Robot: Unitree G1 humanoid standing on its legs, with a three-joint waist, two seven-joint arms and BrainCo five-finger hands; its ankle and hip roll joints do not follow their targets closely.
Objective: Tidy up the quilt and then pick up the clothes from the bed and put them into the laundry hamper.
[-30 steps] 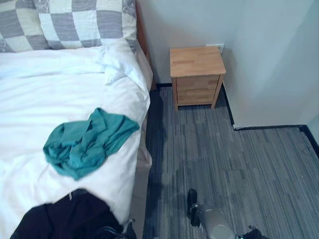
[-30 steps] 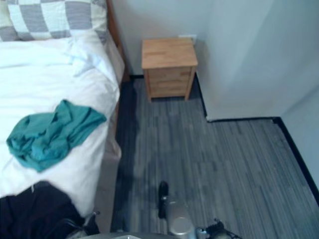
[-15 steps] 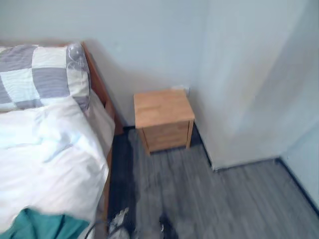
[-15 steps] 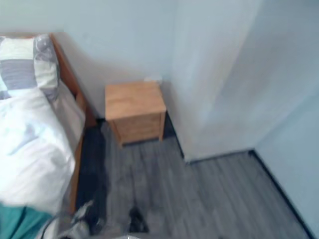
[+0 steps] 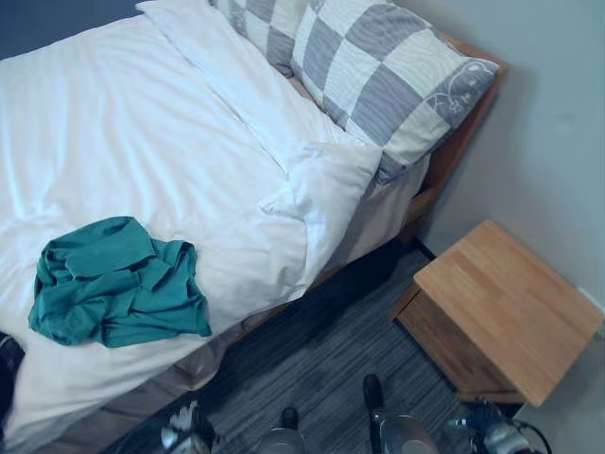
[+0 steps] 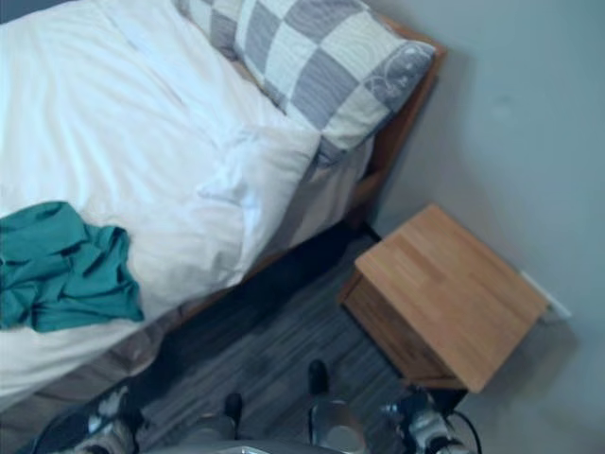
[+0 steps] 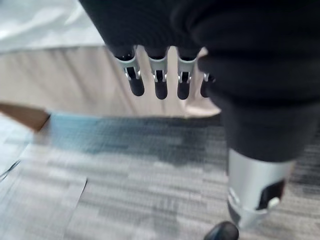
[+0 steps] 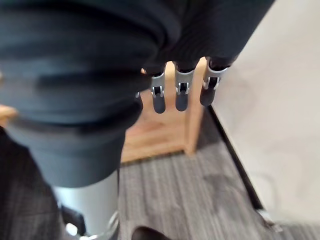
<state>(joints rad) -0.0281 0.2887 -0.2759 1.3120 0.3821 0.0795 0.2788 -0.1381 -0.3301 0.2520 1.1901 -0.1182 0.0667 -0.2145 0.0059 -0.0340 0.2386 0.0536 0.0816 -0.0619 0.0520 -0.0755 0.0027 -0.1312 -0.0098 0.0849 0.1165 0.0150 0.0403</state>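
A white quilt covers the bed, with one corner rumpled and hanging over the side near the pillow. A crumpled teal garment lies on the quilt close to the near edge. A bit of dark cloth shows at the bed's far left. My left hand hangs low beside the bed's side, fingers straight and holding nothing. My right hand hangs over the floor by the nightstand, fingers also straight and empty.
A grey-and-white checked pillow leans at the wooden headboard. A wooden nightstand stands to the right against the wall. Grey striped carpet runs between bed and nightstand. The bed's beige base is close to my left hand.
The camera has swung up towards the wall and back down, so the bed is seen from a new angle. The teal garment still lies on the quilt. Both hands stay low.
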